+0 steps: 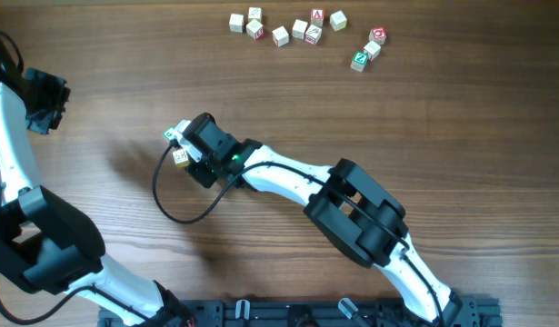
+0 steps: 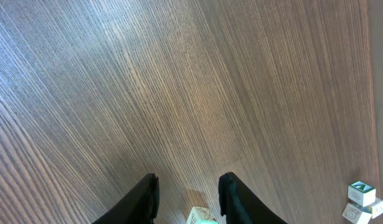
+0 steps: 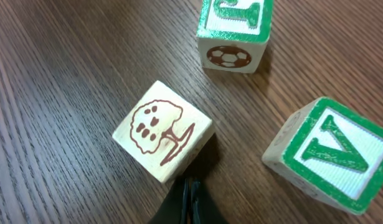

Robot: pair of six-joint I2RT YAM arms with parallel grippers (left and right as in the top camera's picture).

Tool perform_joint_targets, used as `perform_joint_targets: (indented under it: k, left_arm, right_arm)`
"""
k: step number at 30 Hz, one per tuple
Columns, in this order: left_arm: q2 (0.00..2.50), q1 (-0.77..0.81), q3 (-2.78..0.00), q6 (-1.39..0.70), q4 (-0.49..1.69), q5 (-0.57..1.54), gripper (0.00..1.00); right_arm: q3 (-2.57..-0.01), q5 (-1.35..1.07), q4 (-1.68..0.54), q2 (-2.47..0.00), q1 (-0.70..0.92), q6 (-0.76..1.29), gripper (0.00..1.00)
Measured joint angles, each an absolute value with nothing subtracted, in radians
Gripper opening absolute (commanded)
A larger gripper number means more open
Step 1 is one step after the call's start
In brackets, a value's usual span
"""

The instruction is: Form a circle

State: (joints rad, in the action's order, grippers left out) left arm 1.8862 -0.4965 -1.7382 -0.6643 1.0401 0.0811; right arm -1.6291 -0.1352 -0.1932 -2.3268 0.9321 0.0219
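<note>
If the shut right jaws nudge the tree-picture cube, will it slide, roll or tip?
The tree-picture cube looks like rigid wood with flat faces: probably slides, not rolls. The right gripper, jaws shut, sits near one corner, so a push may spin it.

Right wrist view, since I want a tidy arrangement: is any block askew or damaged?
No damage shows. The tree cube sits turned diagonally, one corner toward the shut right gripper, unlike the squarely set soccer-ball cube. The green V cube is angled too. All three stand apart, none touching.
</note>
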Motion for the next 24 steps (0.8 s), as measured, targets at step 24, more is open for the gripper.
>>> perform_joint_targets:
  k: [24]
  left_arm:
    - [1.886,-0.496,-1.738,-0.664,1.04,0.081,0.35]
  right_arm:
    - [-1.629,-0.184,-0.117,-2.327,0.932,0.021,0.04]
